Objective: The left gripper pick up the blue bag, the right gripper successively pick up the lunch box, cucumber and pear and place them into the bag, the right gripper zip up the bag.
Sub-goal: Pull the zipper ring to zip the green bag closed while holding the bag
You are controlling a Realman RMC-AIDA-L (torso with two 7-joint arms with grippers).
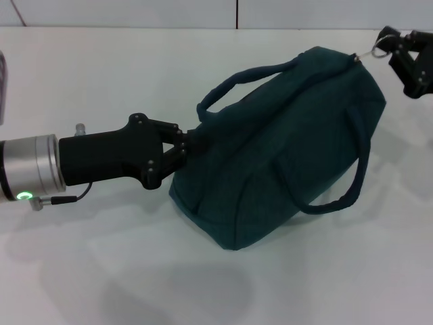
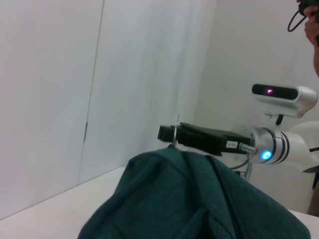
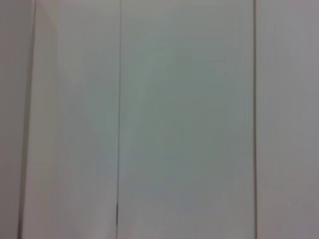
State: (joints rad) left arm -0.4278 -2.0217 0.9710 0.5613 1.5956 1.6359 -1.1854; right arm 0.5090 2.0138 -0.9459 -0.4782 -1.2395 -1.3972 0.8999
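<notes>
The blue bag [image 1: 291, 142] stands upright on the white table, its top closed and both cord handles loose. My left gripper [image 1: 184, 150] is shut on the fabric at the bag's left end. My right gripper [image 1: 391, 42] is at the far right end, shut on the ring zip pull [image 1: 380, 49], which is drawn taut away from the bag. The left wrist view shows the bag [image 2: 199, 204] from its end, with the right gripper [image 2: 168, 133] at the zip pull above it. The lunch box, cucumber and pear are out of view.
The white table [image 1: 101, 271] spreads around the bag. A pale object [image 1: 2, 88] is cut off at the left edge. The right wrist view shows only wall panels [image 3: 184, 119]. A person's hand [image 2: 311, 20] shows at a corner of the left wrist view.
</notes>
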